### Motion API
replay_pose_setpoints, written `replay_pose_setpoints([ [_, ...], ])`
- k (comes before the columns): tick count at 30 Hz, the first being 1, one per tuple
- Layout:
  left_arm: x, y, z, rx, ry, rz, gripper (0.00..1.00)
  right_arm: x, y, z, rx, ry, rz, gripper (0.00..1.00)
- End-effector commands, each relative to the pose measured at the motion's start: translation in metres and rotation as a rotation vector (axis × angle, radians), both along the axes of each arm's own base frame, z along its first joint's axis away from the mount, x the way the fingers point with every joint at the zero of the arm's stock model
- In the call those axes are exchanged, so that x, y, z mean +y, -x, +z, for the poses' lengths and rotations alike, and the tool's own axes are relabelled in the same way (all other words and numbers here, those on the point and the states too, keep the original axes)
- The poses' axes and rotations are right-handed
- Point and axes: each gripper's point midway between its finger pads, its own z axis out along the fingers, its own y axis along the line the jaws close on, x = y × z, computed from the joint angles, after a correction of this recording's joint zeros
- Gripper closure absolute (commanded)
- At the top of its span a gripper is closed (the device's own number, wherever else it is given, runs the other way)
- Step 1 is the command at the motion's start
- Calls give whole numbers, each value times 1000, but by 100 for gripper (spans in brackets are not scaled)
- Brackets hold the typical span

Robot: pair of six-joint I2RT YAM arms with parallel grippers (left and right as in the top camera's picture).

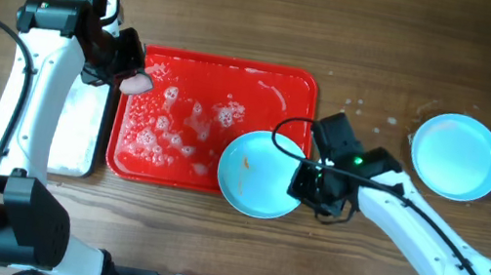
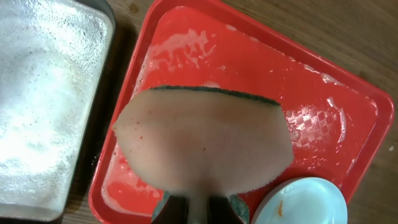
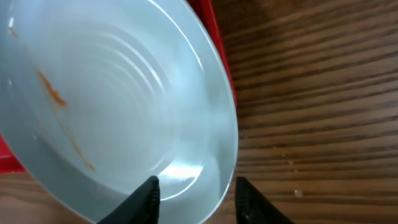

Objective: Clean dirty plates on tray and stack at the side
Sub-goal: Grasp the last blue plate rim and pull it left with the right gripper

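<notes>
The red tray (image 1: pixel 206 72), smeared with white foam, lies at the table's middle; it also shows in the left wrist view (image 2: pixel 323 106). One pale blue plate (image 1: pixel 255 174) with orange streaks rests on the tray's near right corner and overhangs it. It also shows in the right wrist view (image 3: pixel 112 93) and the left wrist view (image 2: pixel 305 202). My right gripper (image 1: pixel 303 181) is open, its fingers (image 3: pixel 196 183) straddling this plate's rim. A second plate (image 1: pixel 457 156) lies on the table at the far right. My left gripper (image 1: pixel 128 65) is shut on a pink sponge (image 2: pixel 199 137) above the tray's left end. No third plate shows.
A silvery, black-rimmed metal tray (image 2: pixel 43 93) with foamy water sits just left of the red tray, under the left arm (image 1: pixel 78 131). Water droplets spot the wood (image 1: pixel 368 113) between the tray and the far plate.
</notes>
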Motion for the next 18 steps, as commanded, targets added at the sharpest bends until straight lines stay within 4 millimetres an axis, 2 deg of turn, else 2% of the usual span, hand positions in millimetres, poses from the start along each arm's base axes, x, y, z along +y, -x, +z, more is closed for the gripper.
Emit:
replay_pose_setpoints([
  [1, 4, 1, -5, 9, -11, -10, 96, -4, 7, -14, 29, 30, -33, 65],
  [6, 4, 0, -4, 7, -11, -10, 96, -3, 6, -19, 31, 29, -31, 65],
  [10, 4, 0, -4, 7, -11, -10, 96, 2, 7, -31, 66, 18, -2, 69],
  [15, 4, 0, -4, 8, -11, -10, 96, 2, 6, -32, 66, 17, -3, 92],
  [18, 4, 0, -4, 8, -11, -10, 96, 3, 5, -29, 60, 10, -2, 96],
])
